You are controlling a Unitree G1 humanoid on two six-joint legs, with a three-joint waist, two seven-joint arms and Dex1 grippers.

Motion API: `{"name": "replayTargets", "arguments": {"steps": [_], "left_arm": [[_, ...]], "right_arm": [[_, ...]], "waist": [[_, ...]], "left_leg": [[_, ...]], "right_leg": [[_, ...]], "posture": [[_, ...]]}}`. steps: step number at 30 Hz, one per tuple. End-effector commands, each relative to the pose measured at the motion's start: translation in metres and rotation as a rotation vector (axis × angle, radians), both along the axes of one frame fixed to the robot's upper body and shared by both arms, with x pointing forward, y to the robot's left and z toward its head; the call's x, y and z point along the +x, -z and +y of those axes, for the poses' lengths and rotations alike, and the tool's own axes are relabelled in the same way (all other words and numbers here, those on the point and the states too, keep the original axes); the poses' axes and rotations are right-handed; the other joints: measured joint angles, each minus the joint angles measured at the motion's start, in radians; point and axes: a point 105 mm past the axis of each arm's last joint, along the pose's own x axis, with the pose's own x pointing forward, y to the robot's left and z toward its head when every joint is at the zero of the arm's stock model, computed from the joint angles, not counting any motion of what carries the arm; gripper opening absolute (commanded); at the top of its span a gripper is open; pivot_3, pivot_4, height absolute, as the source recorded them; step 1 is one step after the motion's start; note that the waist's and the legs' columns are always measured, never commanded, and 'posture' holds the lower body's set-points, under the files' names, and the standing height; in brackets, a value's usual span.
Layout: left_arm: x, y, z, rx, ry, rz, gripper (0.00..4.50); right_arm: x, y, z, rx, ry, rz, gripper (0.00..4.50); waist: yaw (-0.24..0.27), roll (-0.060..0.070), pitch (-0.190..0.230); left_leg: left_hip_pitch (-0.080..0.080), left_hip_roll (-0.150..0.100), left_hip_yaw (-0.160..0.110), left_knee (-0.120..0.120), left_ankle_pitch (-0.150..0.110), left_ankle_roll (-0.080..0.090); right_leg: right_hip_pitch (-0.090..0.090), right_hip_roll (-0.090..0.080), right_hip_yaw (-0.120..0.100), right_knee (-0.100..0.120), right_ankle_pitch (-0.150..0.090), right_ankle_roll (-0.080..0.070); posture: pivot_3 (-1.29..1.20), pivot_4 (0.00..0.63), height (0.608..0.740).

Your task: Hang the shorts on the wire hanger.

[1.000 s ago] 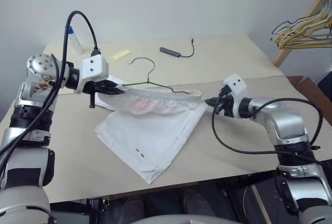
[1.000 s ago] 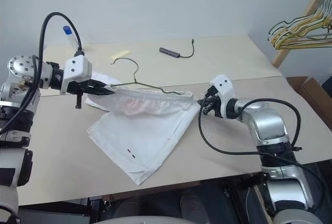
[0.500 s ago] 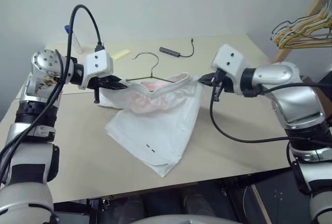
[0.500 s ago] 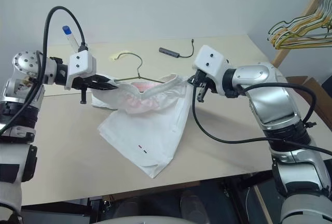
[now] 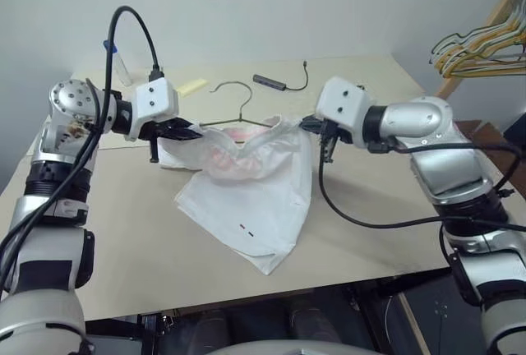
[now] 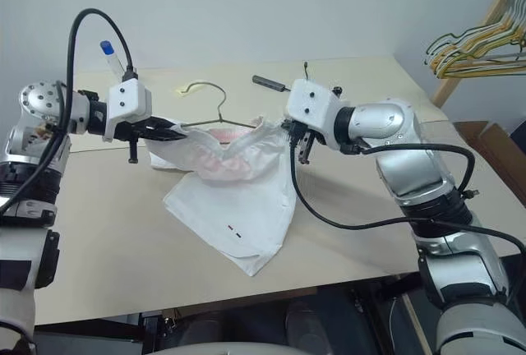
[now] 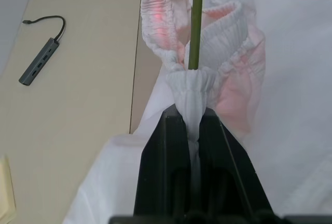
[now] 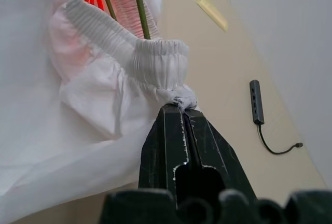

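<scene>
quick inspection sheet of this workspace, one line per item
surface: beige table, two boards joined
job's things: shorts held up by the waistband, hem on the table; wire hanger threaded through the waistband
clutter: usb hub, yellow slip, capped tube
grippers: left gripper and right gripper shut on waistband ends
cables: black cables loop off both arms
surroundings: hanger rack at far right

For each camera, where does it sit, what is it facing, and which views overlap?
Head stereo pair: looks forward and down at the table; both arms show.
Left wrist: looks along the left claw, shut on the shorts, beside the wire hanger.
Right wrist: looks along the right claw, pinching the waistband.
Shared: shorts, hanger, USB hub.
</scene>
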Motion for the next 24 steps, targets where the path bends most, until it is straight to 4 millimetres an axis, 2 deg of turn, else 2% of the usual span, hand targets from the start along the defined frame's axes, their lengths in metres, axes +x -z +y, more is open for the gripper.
{"name": "replayTargets", "arguments": {"steps": [1,6,11,14,18,24], "left_arm": [[-0.004,-0.022,-0.002,-0.032,0.031,-0.078,0.00],[-0.009,-0.021,-0.001,-0.022,0.052,-0.067,0.00],[-0.011,-0.018,-0.001,-0.015,0.064,-0.057,0.00],[-0.012,-0.018,-0.003,-0.024,0.070,-0.054,0.00],[-0.011,-0.020,-0.005,-0.034,0.078,-0.069,0.00],[-0.015,-0.020,-0.007,-0.041,0.098,-0.068,0.00]], "right_arm": [[-0.006,-0.005,0.004,-0.017,-0.044,-0.061,0.97],[0.000,0.003,-0.001,-0.058,-0.018,-0.062,2.65],[0.007,0.002,-0.004,-0.034,0.023,-0.051,2.65],[0.002,0.001,-0.001,-0.019,-0.024,-0.022,2.65],[-0.007,0.004,0.006,0.045,-0.086,0.111,2.65],[-0.006,0.009,0.008,0.080,-0.069,0.201,2.65]], "waist": [[0.000,0.000,0.000],[-0.001,0.000,0.000],[-0.001,0.000,0.000],[-0.001,0.000,0.000],[-0.001,0.000,0.000],[-0.001,0.000,0.000]], "left_leg": [[0.000,0.000,0.000,0.000,0.000,0.000],[0.000,0.000,0.000,0.000,0.000,0.000],[0.000,0.000,0.000,0.000,0.000,0.000],[0.000,0.000,0.000,0.000,0.000,0.000],[0.000,0.000,0.000,0.000,0.000,0.000],[0.001,0.000,-0.001,0.000,0.000,0.000]], "right_leg": [[0.000,0.000,0.000,0.000,0.000,0.000],[0.000,0.000,0.000,0.000,0.000,0.000],[0.000,0.000,0.000,0.000,0.000,0.000],[0.000,0.000,0.000,0.000,0.000,0.000],[0.000,0.000,0.000,0.000,0.000,0.000],[0.000,0.000,-0.001,0.000,0.000,0.000]], "posture": [[-0.02,0.000,0.740],[-0.02,0.000,0.740],[-0.02,0.000,0.740],[-0.02,0.000,0.740],[-0.02,0.000,0.740],[-0.02,0.000,0.740]]}}
